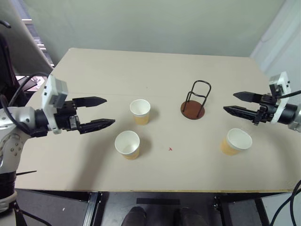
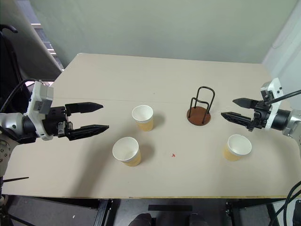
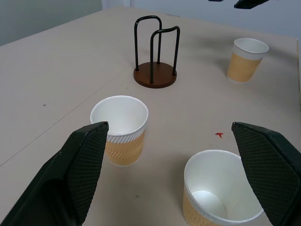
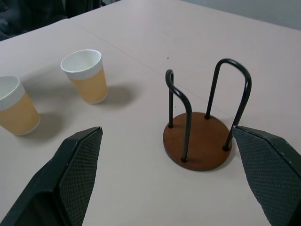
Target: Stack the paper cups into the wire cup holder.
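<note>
both claws are hanging wide apart and empty: the left gripper (image 1: 101, 112) near two ribbed tan paper cups (image 1: 140, 111), the right gripper (image 1: 233, 102) beside the thin black wire cup holder (image 1: 194, 100). squeezing hard is risking crumpling a cup's soft tapered wall; knocking the light frame is risking tipping it.

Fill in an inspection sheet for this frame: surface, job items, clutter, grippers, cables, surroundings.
Surface: beige table, small red mark.
Job items: three paper cups, upright, apart; wire cup holder empty, standing.
Clutter: nothing seen.
Grippers: left gripper open, holding nothing; right gripper open, holding nothing; both above the table.
Cables: black cables by the left arm.
Surroundings: pale wall behind.
</note>
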`<state>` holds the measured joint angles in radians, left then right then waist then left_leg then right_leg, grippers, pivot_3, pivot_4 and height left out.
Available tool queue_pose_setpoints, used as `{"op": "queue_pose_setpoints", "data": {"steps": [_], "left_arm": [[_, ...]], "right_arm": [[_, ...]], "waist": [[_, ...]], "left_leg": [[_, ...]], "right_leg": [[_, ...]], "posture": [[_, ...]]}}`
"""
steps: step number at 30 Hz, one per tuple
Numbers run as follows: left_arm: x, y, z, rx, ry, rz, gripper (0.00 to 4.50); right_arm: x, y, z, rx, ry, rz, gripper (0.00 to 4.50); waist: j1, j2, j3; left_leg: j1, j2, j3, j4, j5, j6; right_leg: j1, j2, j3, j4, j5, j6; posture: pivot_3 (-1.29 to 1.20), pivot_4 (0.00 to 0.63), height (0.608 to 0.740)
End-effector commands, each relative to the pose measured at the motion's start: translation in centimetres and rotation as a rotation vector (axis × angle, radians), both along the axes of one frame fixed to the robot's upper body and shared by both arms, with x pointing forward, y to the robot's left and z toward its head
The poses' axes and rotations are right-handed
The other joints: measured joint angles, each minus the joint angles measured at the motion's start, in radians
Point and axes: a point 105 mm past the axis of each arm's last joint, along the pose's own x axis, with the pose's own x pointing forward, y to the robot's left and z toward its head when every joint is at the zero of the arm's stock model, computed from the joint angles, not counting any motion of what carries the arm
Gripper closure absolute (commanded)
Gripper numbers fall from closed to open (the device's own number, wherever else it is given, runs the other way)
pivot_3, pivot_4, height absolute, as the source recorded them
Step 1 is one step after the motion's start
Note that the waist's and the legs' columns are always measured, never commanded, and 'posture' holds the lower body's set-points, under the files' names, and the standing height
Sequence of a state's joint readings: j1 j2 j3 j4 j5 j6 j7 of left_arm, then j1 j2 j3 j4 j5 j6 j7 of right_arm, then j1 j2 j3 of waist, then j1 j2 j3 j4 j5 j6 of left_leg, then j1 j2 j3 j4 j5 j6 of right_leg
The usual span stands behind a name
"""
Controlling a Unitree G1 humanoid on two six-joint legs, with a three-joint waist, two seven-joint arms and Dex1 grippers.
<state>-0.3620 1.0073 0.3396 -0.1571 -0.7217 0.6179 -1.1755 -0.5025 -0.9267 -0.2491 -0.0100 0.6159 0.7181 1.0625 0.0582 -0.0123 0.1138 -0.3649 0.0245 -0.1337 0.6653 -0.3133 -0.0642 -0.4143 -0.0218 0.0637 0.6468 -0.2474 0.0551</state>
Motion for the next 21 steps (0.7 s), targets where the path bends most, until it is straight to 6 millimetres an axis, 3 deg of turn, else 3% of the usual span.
{"op": "queue_pose_setpoints", "data": {"steps": [1,6,9,16,21], "left_arm": [[-0.4,-0.1,0.7,0.012,-0.035,-0.013,0.02],[-0.6,-0.2,0.2,0.017,-0.016,-0.02,0.02],[-0.5,0.0,0.1,0.023,-0.014,-0.01,0.02],[-0.1,-0.3,-0.1,0.007,-0.025,0.004,0.02],[-0.5,-0.5,-0.2,0.003,-0.024,0.001,0.02]], "right_arm": [[-0.7,0.0,1.3,-0.019,-0.04,0.025,0.0],[-1.5,0.5,1.0,-0.031,-0.022,0.082,0.0],[-0.8,-0.1,0.9,-0.053,-0.032,0.038,0.0],[3.3,0.6,-1.9,-0.149,-0.024,-0.13,0.0],[5.2,1.3,-1.9,-0.075,-0.028,-0.178,0.0]], "waist": [[0.0,0.0,0.0],[0.0,0.0,0.0],[-0.001,0.0,0.0],[-0.008,0.0,0.0],[-0.008,0.0,0.0]], "left_leg": [[0.0,0.0,0.0,0.0,0.0,0.0],[0.0,0.0,0.0,0.0,0.0,0.0],[0.0,0.0,0.0,0.0,0.0,0.0],[0.003,0.003,0.0,0.0,0.0,0.0],[0.001,0.004,0.0,0.0,-0.001,0.0]], "right_leg": [[0.0,0.0,0.0,0.0,0.0,0.0],[0.0,0.0,0.0,0.0,0.0,0.0],[0.0,0.0,0.0,0.0,0.0,0.0],[0.001,0.001,0.0,0.002,0.0,0.0],[-0.002,0.002,0.0,0.003,0.0,0.0]], "posture": [[0.0,0.15,0.74],[0.0,0.15,0.74],[0.0,0.15,0.74],[0.0,0.15,0.74],[0.0,0.15,0.74]]}}
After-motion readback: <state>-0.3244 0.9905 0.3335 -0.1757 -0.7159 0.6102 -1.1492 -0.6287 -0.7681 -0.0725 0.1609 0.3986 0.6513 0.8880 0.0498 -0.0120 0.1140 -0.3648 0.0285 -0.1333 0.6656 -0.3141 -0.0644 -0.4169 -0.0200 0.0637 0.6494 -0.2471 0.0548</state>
